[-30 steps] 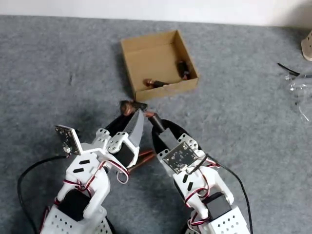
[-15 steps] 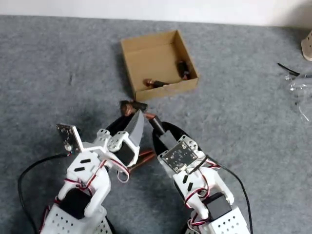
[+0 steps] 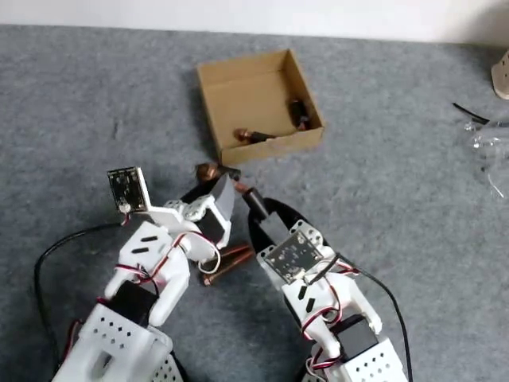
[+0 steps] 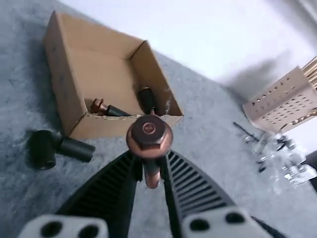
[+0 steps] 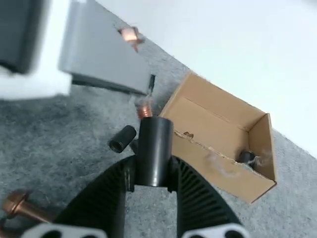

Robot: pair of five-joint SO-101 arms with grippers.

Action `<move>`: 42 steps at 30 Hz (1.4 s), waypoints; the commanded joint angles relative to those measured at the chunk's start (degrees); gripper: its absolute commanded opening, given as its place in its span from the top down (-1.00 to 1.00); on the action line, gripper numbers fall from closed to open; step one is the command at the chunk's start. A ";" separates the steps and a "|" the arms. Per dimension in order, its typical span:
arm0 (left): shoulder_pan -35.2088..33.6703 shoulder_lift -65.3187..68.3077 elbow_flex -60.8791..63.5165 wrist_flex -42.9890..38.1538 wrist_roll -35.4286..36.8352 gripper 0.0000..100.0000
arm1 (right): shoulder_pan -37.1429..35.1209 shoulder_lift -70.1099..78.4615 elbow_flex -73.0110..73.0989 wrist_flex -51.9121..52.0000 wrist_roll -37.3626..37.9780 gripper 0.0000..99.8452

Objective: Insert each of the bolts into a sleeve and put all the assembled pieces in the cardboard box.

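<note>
My left gripper [image 4: 148, 163] is shut on a copper bolt [image 4: 148, 136], head outward, just short of the cardboard box [image 3: 208, 95]. Beside it, my right gripper [image 5: 153, 168] is shut on a black sleeve [image 5: 154, 148], and a bit of copper [image 5: 143, 110] shows at the sleeve's far end. In the high view the left gripper [image 3: 219, 185] and right gripper [image 3: 254, 203] stand close together in front of the box. A loose black sleeve [image 4: 57, 148] lies on the carpet by the box wall. Two assembled pieces [image 3: 254, 135] [image 3: 300, 113] lie inside the box.
Loose copper bolts [image 3: 227, 259] lie on the carpet between the two arms. Clear tools and wires [image 3: 485, 139] lie at the far right, with a pale perforated holder [image 4: 287, 101] beyond them. The grey carpet is open to the left of the box.
The left arm's wrist has swung up and toward the box, uncovering more of the loose bolts. It still holds its bolt. The right arm has not moved.
</note>
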 commanded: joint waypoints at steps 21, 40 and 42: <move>-0.13 3.12 -23.52 21.27 1.93 0.99 | 0.84 -1.27 5.93 -2.51 0.97 0.99; 4.53 2.95 -20.26 21.27 1.67 0.99 | 1.01 -1.27 5.76 -2.59 0.97 0.99; 0.84 2.95 -20.62 21.19 1.58 0.99 | 1.10 -1.27 5.67 -2.59 0.97 0.99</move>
